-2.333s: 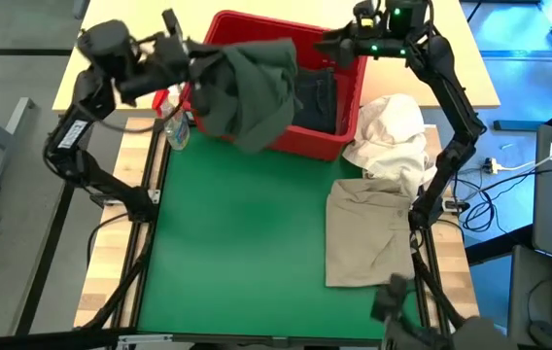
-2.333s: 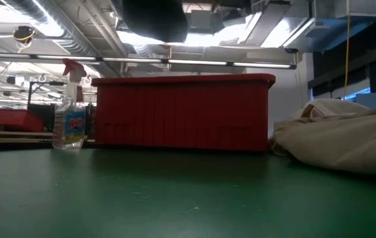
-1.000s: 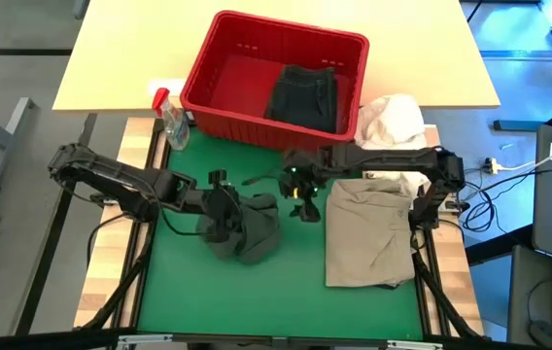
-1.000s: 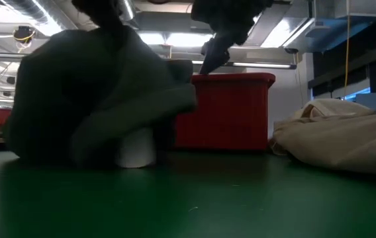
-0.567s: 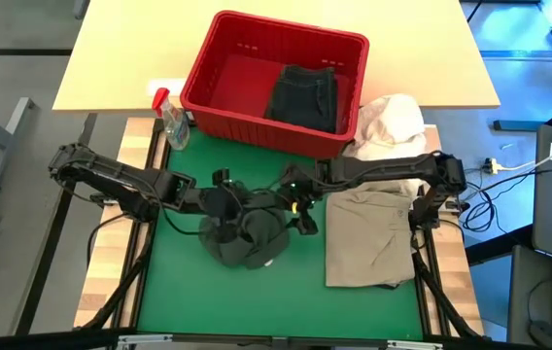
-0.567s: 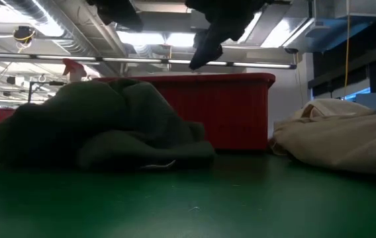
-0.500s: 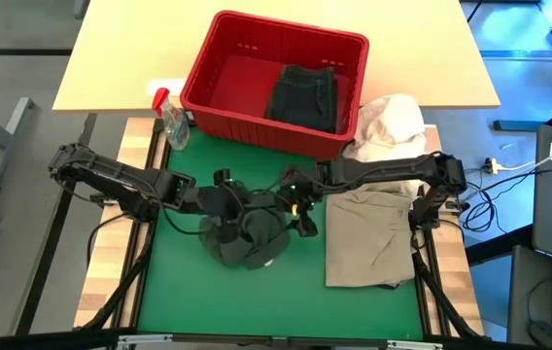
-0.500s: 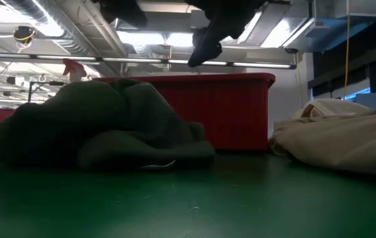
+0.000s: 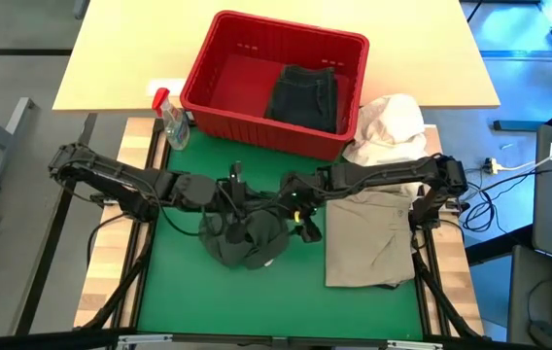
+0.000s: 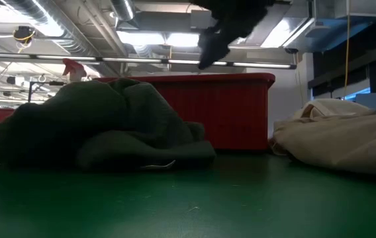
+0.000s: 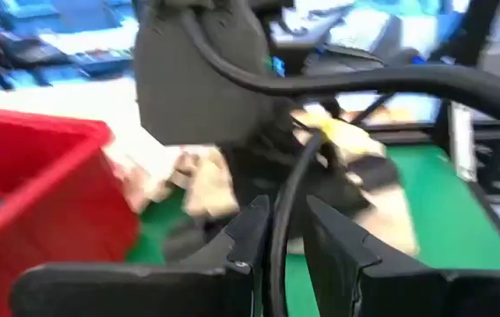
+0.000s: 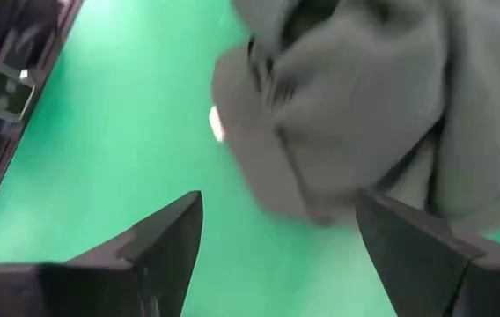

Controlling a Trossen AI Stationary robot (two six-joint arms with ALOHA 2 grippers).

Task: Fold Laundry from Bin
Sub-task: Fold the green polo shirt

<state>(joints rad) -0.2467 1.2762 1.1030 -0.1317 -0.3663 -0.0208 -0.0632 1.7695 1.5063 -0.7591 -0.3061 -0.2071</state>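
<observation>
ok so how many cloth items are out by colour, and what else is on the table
dark clothes: 2, pile on mat, one in basket
beige clothes: 1
white cloth: 1
red basket: 1
spray bottle: 1
total: 6

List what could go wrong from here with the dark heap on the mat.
1. The dark garment lies crumpled, so the open right gripper above it may pinch several layers instead of one edge.
2. Both grippers sit close over the heap; the left gripper and the right could bump.
3. Spreading it rightward may drag it onto the khaki garment.
</observation>
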